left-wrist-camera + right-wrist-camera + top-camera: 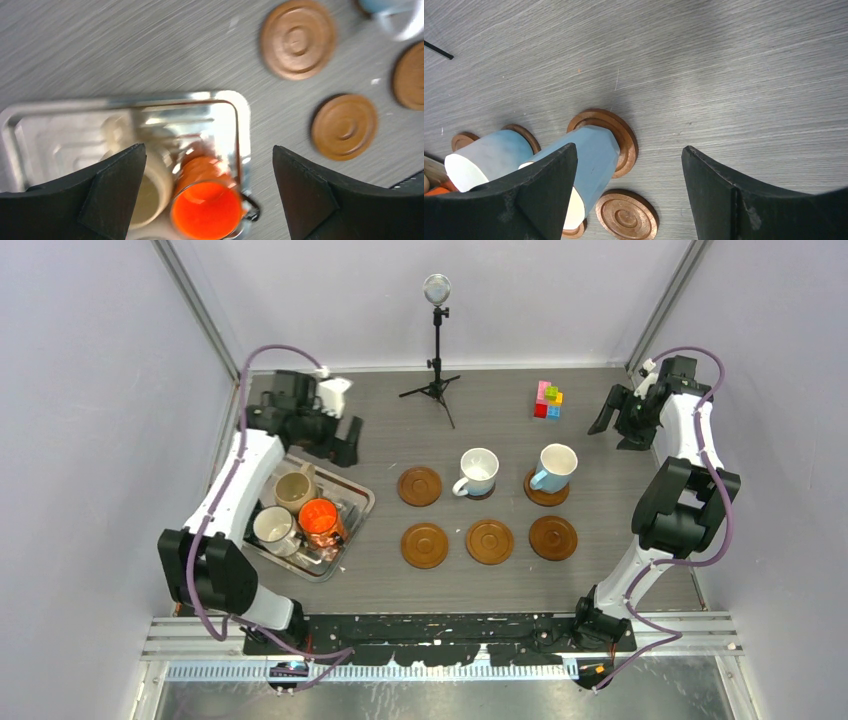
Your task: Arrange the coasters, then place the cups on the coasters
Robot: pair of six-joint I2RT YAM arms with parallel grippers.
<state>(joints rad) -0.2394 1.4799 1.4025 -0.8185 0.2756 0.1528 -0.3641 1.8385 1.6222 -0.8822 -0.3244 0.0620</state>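
Observation:
Six wooden coasters lie in two rows of three. The back-left coaster [419, 486] and the front ones [425, 545], [489, 541], [553, 537] are bare. A white cup [478, 472] stands on the dark middle coaster, and a light blue cup [553, 468] on the back-right one [624, 135]. On the tray [350, 502] stand a beige cup [295, 490], an orange cup [207, 210] and a dark-rimmed white cup [275, 528]. My left gripper [207, 150] hovers open above the tray's far end, holding nothing. My right gripper [629, 149] is open and empty, raised at the back right.
A small tripod stand [437, 340] rises at the back centre. A cluster of coloured blocks [547, 400] sits at the back right, near my right gripper [618, 430]. Walls close in on both sides of the table.

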